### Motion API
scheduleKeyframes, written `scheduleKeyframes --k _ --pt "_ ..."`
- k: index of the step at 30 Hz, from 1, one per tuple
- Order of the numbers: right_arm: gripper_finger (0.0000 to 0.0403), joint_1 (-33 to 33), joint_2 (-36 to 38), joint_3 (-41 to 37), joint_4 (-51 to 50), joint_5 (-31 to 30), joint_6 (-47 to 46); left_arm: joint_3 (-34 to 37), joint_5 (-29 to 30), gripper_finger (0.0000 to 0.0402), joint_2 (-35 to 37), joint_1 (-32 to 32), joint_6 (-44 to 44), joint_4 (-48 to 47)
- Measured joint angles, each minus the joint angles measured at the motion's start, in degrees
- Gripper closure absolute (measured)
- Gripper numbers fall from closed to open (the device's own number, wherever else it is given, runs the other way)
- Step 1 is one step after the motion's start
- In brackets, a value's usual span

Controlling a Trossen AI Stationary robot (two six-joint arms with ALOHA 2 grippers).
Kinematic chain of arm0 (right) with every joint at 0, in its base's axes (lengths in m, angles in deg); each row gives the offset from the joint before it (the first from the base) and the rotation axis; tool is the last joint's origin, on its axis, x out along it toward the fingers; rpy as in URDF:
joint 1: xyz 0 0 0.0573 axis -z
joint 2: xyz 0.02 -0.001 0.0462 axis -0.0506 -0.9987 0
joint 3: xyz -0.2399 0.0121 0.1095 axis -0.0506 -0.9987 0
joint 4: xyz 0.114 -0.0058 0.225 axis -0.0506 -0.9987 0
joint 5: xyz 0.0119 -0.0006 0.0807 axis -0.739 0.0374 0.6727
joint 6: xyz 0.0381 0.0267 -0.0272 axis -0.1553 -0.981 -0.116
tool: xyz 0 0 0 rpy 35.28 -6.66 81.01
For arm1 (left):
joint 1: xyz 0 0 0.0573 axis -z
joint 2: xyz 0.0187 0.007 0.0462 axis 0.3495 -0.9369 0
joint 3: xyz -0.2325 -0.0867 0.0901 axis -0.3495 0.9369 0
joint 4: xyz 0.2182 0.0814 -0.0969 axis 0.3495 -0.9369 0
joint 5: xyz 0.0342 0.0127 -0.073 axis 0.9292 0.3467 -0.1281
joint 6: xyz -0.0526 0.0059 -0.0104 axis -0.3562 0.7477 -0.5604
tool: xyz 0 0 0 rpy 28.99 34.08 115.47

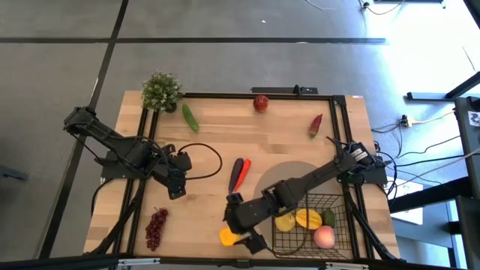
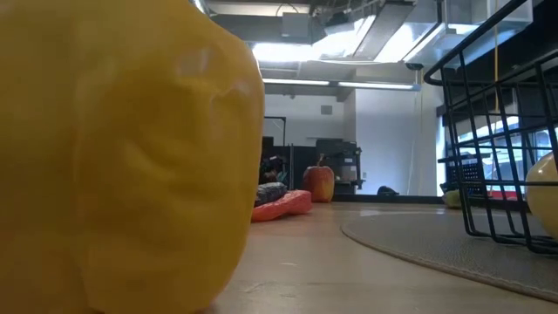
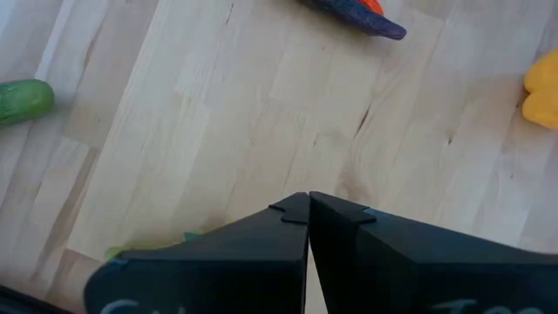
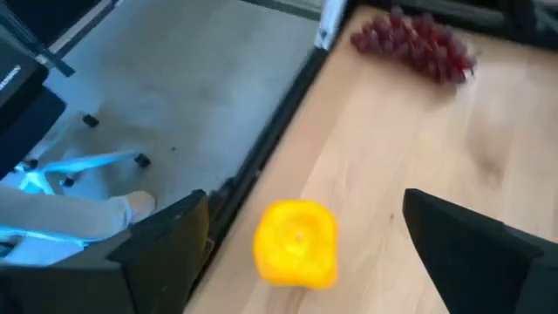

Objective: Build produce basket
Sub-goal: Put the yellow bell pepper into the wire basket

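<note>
High view, left to right. Grapes (image 1: pixel 156 228) lie at the lower left of the table (image 1: pixel 277 135), well apart from both grippers. A potted plant (image 1: pixel 161 91) stands at the upper left corner, with a cucumber (image 1: pixel 190 118) just to its right.

The left gripper (image 1: pixel 176 193) sits left of centre, above and to the right of the grapes. Its fingers are shut together with nothing between them; the left wrist view shows the two tips meeting over bare wood.

A long red vegetable and a long dark one lie at centre. An apple (image 1: pixel 260 103) rests at the upper edge, and a chili (image 1: pixel 316 125) lies at the upper right.

The right gripper (image 1: pixel 245 238) is at the lower centre, well above the yellow pepper (image 1: pixel 228 236), which sits at the table's near edge, left of the basket (image 1: pixel 337 238). In the right wrist view the fingers (image 4: pixel 166 240) stand wide apart with the pepper (image 4: pixel 296 243) beyond them; neither finger is seen pressing it.

The basket occupies the lower right, on a round grey mat (image 1: pixel 281 178). Inside it lie a lemon (image 1: pixel 285 222), a mango (image 1: pixel 308 218) and a peach (image 1: pixel 324 237); a small dark item beside the mango cannot be identified.

In the low view the pepper (image 2: pixel 122 157) fills the left of frame, resting on the table.
</note>
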Motion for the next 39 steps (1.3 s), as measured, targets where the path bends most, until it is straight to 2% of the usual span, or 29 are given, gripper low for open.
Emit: scheduleKeyframes --k 6,16,39 --pt "0.0031 0.59 -4.47 0.02 -0.58 1.83 -4.51 0.0 0.02 0.0401 0.0 -0.01 0.0 0.09" --pt "0.0031 0.65 -9.45 0.02 -0.6 3.16 -4.62 0.0 0.0 0.0401 0.0 -0.02 -0.02 0.17" --pt "0.0031 0.65 -13.09 -0.01 0.58 4.84 -4.3 0.0 0.02 0.0401 0.0 -0.02 -0.02 0.37"
